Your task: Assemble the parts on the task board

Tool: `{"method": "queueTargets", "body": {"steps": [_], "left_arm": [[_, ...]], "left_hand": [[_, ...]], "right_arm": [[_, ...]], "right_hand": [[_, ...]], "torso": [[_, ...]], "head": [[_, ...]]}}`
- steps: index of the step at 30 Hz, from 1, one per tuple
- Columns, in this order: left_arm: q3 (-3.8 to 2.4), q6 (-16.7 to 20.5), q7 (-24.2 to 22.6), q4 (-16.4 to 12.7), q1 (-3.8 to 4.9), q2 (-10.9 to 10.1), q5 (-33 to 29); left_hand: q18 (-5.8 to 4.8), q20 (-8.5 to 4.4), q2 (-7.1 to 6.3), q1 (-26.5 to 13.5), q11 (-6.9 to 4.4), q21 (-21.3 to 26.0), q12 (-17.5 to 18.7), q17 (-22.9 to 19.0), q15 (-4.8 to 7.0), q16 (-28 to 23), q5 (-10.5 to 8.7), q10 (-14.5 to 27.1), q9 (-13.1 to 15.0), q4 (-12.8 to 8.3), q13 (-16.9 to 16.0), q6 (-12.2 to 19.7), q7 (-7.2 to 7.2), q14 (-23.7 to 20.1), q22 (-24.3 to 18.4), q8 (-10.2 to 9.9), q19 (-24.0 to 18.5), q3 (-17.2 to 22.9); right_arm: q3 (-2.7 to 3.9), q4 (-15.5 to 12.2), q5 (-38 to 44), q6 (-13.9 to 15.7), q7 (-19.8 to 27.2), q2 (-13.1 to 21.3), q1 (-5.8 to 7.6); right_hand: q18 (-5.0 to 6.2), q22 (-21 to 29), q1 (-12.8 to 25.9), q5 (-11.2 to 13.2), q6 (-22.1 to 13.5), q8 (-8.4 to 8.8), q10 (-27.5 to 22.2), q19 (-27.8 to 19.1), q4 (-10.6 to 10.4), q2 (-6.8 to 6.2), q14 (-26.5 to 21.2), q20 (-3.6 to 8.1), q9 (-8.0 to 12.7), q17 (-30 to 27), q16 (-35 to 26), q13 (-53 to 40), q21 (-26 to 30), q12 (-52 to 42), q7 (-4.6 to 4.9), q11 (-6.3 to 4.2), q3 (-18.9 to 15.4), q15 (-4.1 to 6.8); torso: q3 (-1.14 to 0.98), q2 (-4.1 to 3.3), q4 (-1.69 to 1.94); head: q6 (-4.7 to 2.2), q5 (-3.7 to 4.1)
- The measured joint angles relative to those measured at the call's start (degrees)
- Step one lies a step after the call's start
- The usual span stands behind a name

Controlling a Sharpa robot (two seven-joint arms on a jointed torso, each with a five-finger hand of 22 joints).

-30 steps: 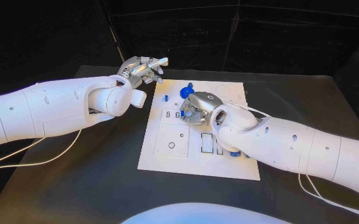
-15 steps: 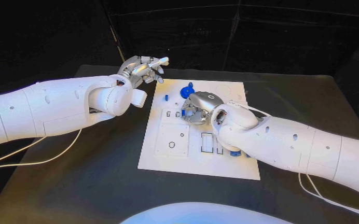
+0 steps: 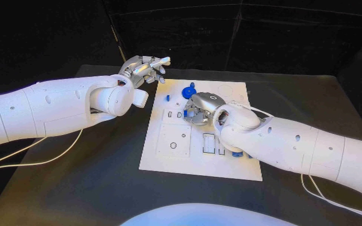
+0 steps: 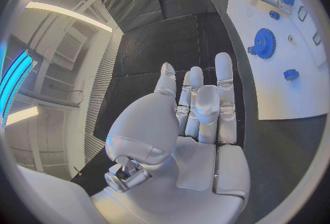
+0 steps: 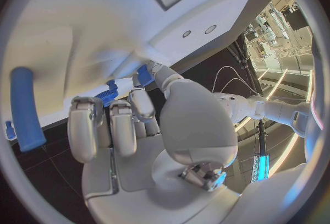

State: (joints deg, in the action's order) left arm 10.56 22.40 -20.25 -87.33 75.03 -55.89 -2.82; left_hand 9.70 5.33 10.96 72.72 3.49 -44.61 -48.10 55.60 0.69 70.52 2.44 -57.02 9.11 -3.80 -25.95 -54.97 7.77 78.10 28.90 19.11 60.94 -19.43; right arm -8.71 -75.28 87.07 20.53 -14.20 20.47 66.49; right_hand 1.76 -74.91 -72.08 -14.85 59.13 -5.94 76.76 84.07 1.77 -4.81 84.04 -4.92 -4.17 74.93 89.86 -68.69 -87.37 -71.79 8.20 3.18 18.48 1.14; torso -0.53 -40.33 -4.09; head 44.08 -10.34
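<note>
head view: you have one task board (image 3: 198,155) mid-table, one blue gear (image 3: 189,91) near its far edge, one small blue part (image 3: 167,99) by its left edge. your right hand (image 3: 199,109) curls over the board's middle; whether it grasps anything, you cannot tell. your left hand (image 3: 143,69) hangs released off the far-left corner.
</note>
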Motion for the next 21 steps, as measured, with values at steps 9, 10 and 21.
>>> {"method": "queueTargets", "body": {"steps": [9,10,21], "left_arm": [[0.0,-0.09,0.0,0.09,0.0,0.04,-0.01],[0.0,-0.1,0.0,0.09,0.0,0.04,-0.01],[0.0,-0.33,0.0,0.11,0.0,0.14,-0.02]], "left_hand": [[0.0,0.0,0.25,0.25,0.0,0.24,0.0,0.02,0.0,0.0,0.0,0.0,-0.02,0.0,0.09,0.0,0.0,0.0,-0.07,0.0,0.0,0.0],[0.0,0.0,0.31,0.31,0.0,0.37,0.0,0.05,0.0,0.0,0.0,0.0,-0.04,0.0,0.15,0.0,0.0,0.0,-0.14,0.0,0.0,0.0],[0.0,0.0,0.31,0.31,0.0,0.4,0.29,0.23,0.0,0.0,0.0,0.0,-0.05,0.0,0.22,0.0,0.0,0.0,-0.14,0.0,0.0,0.0]], "right_arm": [[-0.01,-0.07,0.04,-0.03,-0.22,-0.05,0.0],[-0.01,-0.07,0.04,-0.03,-0.26,-0.06,0.0],[-0.06,-0.12,0.05,0.18,-0.84,-0.17,-0.02]], "right_hand": [[0.0,0.0,0.76,0.32,-0.21,0.33,0.0,0.0,-0.5,-0.76,0.0,0.0,0.0,0.0,0.0,-0.01,0.0,0.21,0.2,0.0,-0.83,0.0],[0.0,0.0,0.76,0.32,-0.21,0.33,0.0,0.0,-0.56,-0.76,0.0,0.0,0.0,0.0,0.0,-0.01,0.0,0.21,0.2,0.0,-0.88,0.0],[0.0,0.0,1.81,2.01,-2.78,1.6,-0.62,-0.21,-2.13,-1.81,-0.16,-0.21,0.08,-0.01,0.0,0.57,0.37,0.87,0.52,0.62,-3.42,-0.27]], "torso": [[-0.01,-0.01,0.0],[0.0,0.0,0.0],[0.0,-0.01,-0.02]], "head": [[0.12,0.02],[0.13,0.03],[0.23,0.07]]}}
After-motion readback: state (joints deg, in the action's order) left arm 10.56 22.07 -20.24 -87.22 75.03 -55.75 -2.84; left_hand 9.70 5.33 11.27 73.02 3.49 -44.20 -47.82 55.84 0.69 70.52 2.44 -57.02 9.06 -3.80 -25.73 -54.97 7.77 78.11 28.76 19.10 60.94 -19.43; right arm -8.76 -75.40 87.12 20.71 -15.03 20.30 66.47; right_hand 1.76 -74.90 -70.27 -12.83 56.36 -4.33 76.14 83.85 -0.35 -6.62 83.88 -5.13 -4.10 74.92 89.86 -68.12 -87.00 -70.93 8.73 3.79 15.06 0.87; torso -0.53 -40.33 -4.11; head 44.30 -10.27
